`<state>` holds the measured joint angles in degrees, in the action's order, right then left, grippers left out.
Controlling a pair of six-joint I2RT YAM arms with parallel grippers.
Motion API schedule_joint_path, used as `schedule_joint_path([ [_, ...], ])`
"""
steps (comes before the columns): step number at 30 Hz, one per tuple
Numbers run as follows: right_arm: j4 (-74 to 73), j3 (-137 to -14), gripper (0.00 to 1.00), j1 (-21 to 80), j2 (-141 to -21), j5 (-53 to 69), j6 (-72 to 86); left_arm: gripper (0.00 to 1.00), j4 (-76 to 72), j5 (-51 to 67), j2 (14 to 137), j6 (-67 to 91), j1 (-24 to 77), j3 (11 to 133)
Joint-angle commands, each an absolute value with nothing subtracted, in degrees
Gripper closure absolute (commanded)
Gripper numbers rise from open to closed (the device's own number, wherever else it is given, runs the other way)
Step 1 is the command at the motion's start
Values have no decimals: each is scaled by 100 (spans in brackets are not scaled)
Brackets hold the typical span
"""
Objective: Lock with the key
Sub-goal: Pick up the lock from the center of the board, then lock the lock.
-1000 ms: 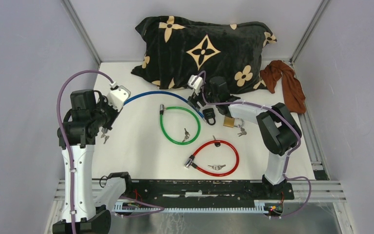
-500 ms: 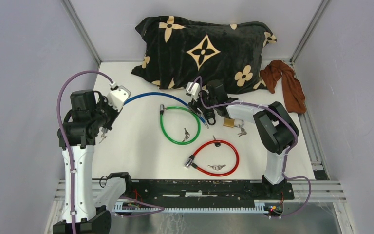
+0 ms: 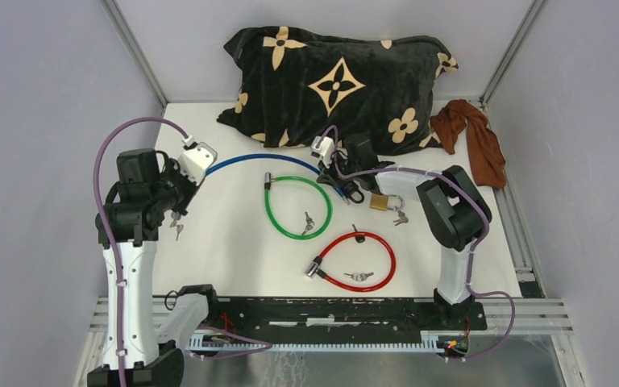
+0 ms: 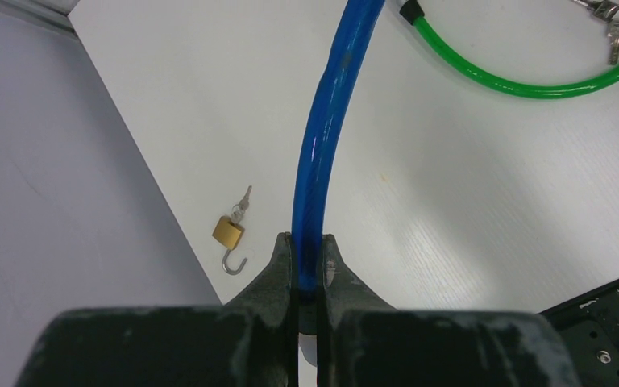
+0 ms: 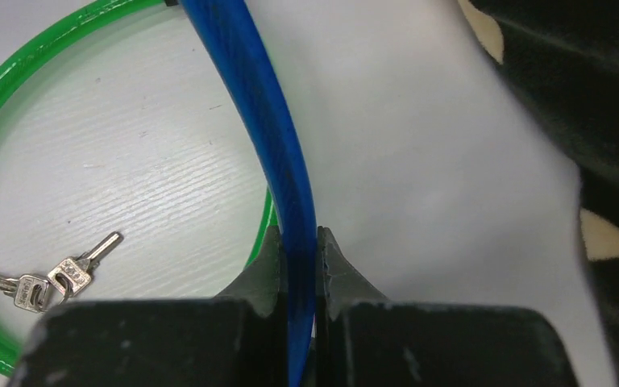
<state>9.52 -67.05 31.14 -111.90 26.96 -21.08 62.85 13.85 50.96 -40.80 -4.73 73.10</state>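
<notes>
Cable lock [image 3: 250, 154], blue, left tool [image 4: 308, 243] clamped on one end, right tool [image 5: 297, 235] clamped further along

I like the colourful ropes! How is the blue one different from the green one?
The blue cable is pinched by the left claw and right claw; the green cable lies free. The blue cable stretches in a long arc; the green cable curls in a loop around keys. Both are shiny.
</notes>
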Motion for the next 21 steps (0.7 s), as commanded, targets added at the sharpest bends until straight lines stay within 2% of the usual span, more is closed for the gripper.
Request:
schedule_joint_path([
  [1, 1363, -6864, 100, 2838, -10748, 2589, -1566, 98, 5881, 2179, 4893, -3717, -457, 7374],
  [5, 1994, -6549, 100, 2700, -9994, 2541, -942, 98, 5333, 3186, 4348, -3300, -456, 6664],
  [6, 2107, -6489, 100, 2679, -9756, 2517, -825, 95, 5085, 3302, 4181, -3135, -450, 6391],
  [7, 2171, -6451, 100, 2672, -9581, 2485, -770, 87, 4803, 3391, 4037, -2921, -452, 6163],
  [13, 2185, -6613, 100, 2666, -8452, 2347, -834, 73, 3556, 4637, 3872, -1162, -443, 5760],
  [17, 2049, -6945, 100, 2672, -8006, 2282, -897, 60, 2990, 4963, 3762, -652, -332, 5238],
  [21, 2058, -7082, 100, 2671, -7752, 2294, -801, 52, 1527, 5105, 3493, 391, -70, 4294],
])
